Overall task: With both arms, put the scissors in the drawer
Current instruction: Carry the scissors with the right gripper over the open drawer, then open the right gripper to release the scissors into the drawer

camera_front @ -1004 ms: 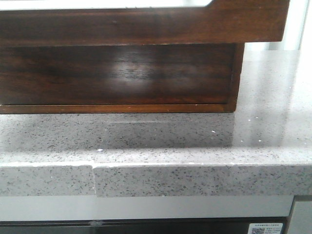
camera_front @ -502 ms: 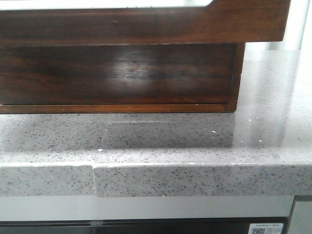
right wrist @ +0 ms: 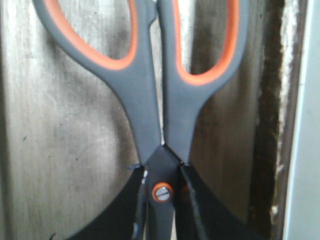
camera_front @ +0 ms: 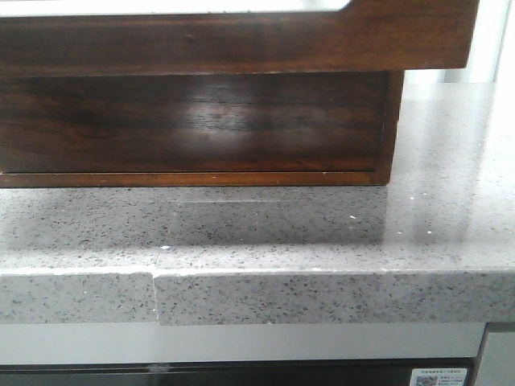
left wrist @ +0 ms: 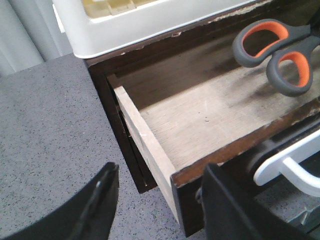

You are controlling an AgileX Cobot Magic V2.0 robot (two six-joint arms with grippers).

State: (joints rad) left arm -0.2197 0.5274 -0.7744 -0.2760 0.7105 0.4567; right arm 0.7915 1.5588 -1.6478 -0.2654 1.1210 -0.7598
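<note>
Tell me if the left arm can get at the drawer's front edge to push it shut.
Probably yes. The left gripper hangs open just outside the drawer, one finger against its front corner. Nothing lies between them; the scissors sit deep inside, clear of that edge.

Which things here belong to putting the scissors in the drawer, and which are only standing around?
Belong to the job:
- scissors, clamped at the pivot by the right gripper
- drawer, pulled open
- left gripper, open near the drawer's front corner

Just there:
- white tray on top of the cabinet
- grey countertop
</note>
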